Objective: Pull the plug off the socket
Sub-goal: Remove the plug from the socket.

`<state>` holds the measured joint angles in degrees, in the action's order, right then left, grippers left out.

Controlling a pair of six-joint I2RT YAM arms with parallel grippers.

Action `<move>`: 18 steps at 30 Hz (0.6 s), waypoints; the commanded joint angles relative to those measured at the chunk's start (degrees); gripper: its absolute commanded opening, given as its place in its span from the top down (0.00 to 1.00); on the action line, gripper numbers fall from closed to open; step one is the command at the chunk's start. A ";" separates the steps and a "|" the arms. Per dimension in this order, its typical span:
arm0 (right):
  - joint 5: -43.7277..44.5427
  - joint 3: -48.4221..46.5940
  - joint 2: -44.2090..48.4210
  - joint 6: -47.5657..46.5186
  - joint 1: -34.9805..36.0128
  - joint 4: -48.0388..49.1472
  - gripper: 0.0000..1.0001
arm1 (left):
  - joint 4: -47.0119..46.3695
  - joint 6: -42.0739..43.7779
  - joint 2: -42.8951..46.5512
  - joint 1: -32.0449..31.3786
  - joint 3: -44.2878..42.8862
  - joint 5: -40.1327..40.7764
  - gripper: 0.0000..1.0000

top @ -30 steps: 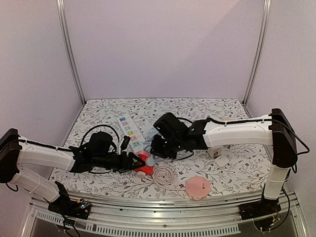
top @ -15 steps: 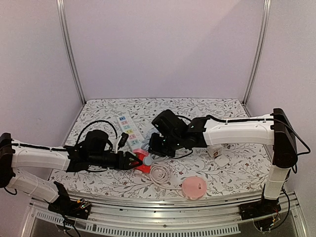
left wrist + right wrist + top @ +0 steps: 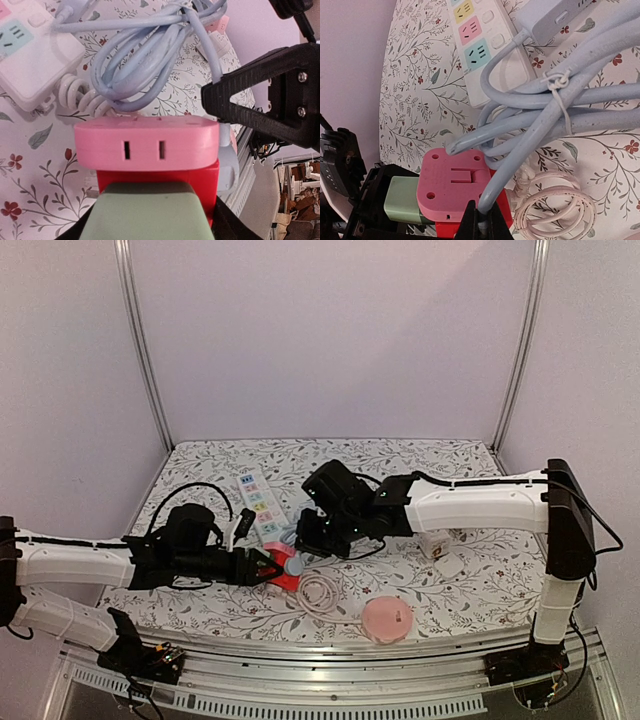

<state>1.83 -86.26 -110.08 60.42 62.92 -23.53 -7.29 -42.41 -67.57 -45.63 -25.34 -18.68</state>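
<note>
Item: pink-and-red plastic socket block (image 3: 145,147), clamped in the left gripper (image 3: 268,568), which lies low along the tabletop. This looks like an anchoring hold, so the block cannot follow the pull. Pale blue plug (image 3: 226,160), apparently seated in the block's flank on the side facing the right gripper (image 3: 481,226). That gripper is pinched tight on the pale blue bundled cable (image 3: 535,125) right at the plug, placed to draw it away from the left one. By my reading, plug and block are not yet parted. Beyond both grippers: white power strip with coloured outlets (image 3: 258,502). On the base side of them: coiled whitish cord (image 3: 322,592) and round pink disc (image 3: 386,618). Surface: floral-printed tabletop (image 3: 420,460). Room: plain lilac walls, aluminium corner posts (image 3: 140,350).
</note>
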 commanded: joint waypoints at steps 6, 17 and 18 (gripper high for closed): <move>4.47 -1.32 1.03 -1.88 -2.42 -0.92 1.00 | 5.96 -1.74 1.66 0.77 -0.56 6.64 0.67; 4.35 1.52 3.26 -1.13 -1.69 -0.86 1.00 | 8.27 -10.02 -0.53 3.34 1.44 11.20 0.67; 4.33 1.79 3.33 -0.94 -1.59 -0.90 1.00 | 8.28 -10.12 -0.71 3.42 1.36 11.04 0.67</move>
<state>1.87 -85.62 -110.08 60.49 62.61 -21.58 -5.26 -49.08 -67.20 -45.60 -25.78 -15.03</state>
